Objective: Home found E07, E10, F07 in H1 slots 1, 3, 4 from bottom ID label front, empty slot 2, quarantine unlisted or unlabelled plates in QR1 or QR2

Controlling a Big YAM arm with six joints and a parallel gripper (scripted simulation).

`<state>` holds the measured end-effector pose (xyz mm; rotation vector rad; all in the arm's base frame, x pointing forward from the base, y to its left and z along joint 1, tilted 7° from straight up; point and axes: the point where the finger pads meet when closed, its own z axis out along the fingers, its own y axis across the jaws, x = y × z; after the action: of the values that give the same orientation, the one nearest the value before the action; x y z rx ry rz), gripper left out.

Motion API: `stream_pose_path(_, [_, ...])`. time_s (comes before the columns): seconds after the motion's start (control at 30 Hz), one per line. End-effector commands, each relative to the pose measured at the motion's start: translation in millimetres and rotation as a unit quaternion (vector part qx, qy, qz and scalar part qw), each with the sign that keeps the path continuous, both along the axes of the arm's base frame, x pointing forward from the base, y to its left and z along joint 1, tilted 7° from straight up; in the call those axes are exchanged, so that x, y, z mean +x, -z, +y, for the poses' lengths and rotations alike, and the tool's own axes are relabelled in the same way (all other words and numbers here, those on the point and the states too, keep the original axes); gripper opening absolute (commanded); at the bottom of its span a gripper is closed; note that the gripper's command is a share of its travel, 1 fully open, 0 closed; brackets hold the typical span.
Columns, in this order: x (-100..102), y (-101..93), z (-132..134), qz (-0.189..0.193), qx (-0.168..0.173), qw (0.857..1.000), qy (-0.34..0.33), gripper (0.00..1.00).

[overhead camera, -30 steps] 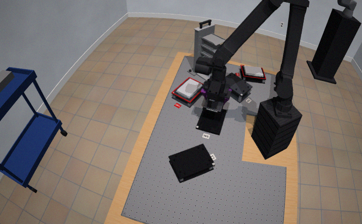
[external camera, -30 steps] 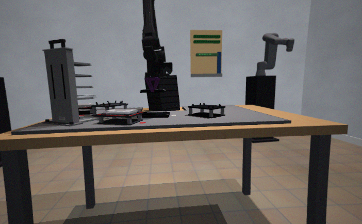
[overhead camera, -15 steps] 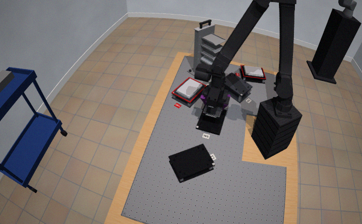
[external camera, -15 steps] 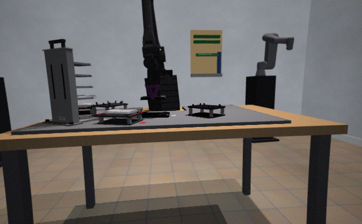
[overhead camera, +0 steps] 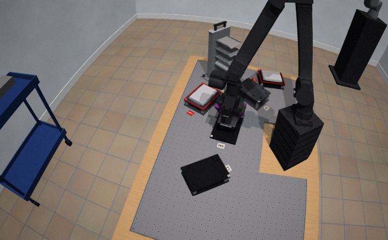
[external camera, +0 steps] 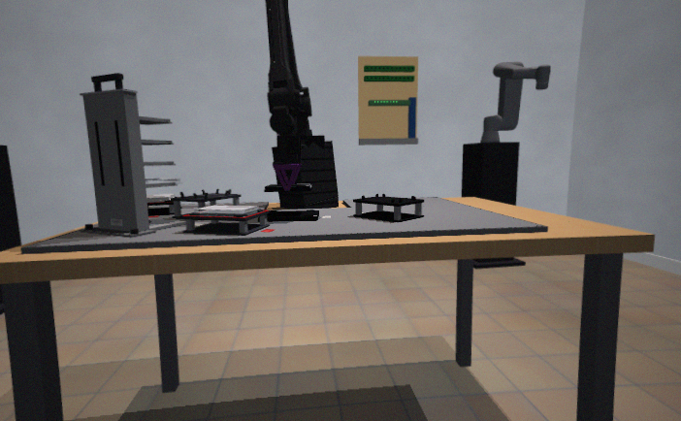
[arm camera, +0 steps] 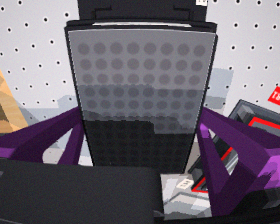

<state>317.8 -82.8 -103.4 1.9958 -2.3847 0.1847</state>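
My gripper has purple fingers and is shut on a dark well plate across its width. It holds the plate level, a little above the black nest N6, whose deck label lies just in front. The plate hotel H1 stands at the back left with grey shelves; what lies on them I cannot read. A pale plate lies in the red-rimmed quarantine nest to the left, and another pale plate lies in the red-rimmed nest at the back.
A black nest stands just right of the gripper. Another black raised nest stands nearer the front of the deck. The arm's black base stands on the right. A blue cart stands off the table.
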Motion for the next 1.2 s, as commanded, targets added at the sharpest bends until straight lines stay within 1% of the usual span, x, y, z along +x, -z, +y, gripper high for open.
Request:
stream_pose_path(0.0, [11,-5.7,-2,-0.014,-0.001,1.000,-0.002,0.86])
stream_pose_path(0.47, [12,-5.7,-2,-0.015,-0.001,1.000,-0.002,0.86])
stream_pose_path(0.5, [19,-9.6,-4,-0.026,-0.004,1.000,-0.006,0.86])
stream_pose_path(0.53, [12,-5.7,-2,-0.015,-0.001,1.000,-0.002,0.86])
stream_pose_path(0.6, [12,-5.7,-2,-0.015,-0.001,1.000,-0.002,0.86])
stream_pose_path(0.63, [16,-4.9,-3,-0.020,-0.002,1.000,-0.006,0.86])
stream_pose_path(0.7, [14,0.3,-4,-0.015,-0.001,1.000,-0.005,0.86])
stream_pose_path(1.17, [18,7.3,-7,-0.018,-0.002,1.000,-0.003,0.86])
